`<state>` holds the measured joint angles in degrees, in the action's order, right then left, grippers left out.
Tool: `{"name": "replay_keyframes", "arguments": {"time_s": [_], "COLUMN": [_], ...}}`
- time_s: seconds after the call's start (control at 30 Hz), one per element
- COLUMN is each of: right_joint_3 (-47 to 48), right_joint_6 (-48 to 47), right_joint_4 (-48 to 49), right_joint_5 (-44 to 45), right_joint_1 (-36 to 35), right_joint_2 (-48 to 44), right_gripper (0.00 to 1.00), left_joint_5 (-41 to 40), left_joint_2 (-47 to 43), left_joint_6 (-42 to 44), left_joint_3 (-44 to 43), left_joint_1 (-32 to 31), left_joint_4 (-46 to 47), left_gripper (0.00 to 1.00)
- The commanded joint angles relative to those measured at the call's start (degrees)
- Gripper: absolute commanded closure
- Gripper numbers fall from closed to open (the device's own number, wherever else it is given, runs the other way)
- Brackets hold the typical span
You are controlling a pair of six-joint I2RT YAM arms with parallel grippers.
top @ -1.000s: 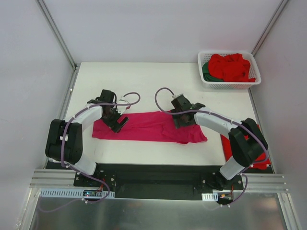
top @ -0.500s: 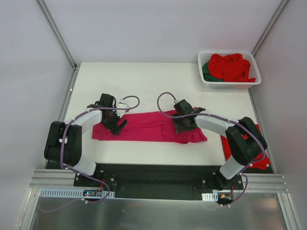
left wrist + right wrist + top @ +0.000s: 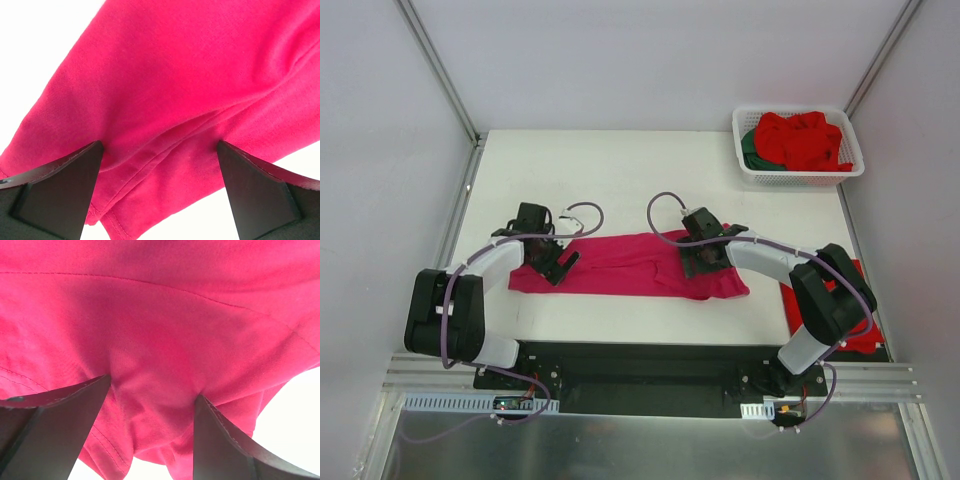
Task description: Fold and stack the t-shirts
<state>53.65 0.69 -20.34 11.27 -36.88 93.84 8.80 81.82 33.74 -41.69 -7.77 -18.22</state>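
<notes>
Left gripper (image 3: 556, 263) is down on the left end of the magenta-pink t-shirt (image 3: 620, 265), jaws flung wide, tips pressing the cloth. Right gripper (image 3: 698, 262) sits toward the other end, jaws partly spread, fabric puckered between them but not pinched. The shirt lies as a long folded band across the white surface (image 3: 620, 170). Red t-shirts (image 3: 802, 140) heap the white basket (image 3: 800, 178) at the far right corner.

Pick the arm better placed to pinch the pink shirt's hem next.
Left, likely: left claw is wide open astride a hem of the pink shirt; right claw presses bunched cloth.
</notes>
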Motion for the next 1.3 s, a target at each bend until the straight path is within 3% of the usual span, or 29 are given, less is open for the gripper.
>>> {"name": "replay_keyframes", "arguments": {"time_s": [0.0, 0.33, 0.7, 1.27], "right_joint_3": [0.75, 1.55, 2.86, 3.39], "right_joint_6": [0.10, -0.25, -0.34, -1.74], "right_joint_4": [-2.60, -3.13, -3.48, -4.01], "right_joint_5": [-1.16, -1.25, -2.21, -2.74], "right_joint_1": [0.15, -0.12, -0.91, -2.67], "right_joint_2": [0.81, 2.31, 4.07, 5.21], "right_gripper": [0.26, 0.26, 0.27, 0.27], "left_joint_5": [-1.42, -5.89, -2.47, -5.98], "left_joint_2": [-0.96, -7.45, -9.31, -1.06], "left_joint_6": [2.56, 3.97, 6.69, 13.81], "left_joint_3": [3.72, 1.62, -4.10, -2.78], "left_joint_1": [0.65, 1.61, 11.72, 19.37], "left_joint_4": [-2.17, -2.52, -5.16, 12.32], "left_gripper": [0.01, 0.01, 0.01, 0.01]}}
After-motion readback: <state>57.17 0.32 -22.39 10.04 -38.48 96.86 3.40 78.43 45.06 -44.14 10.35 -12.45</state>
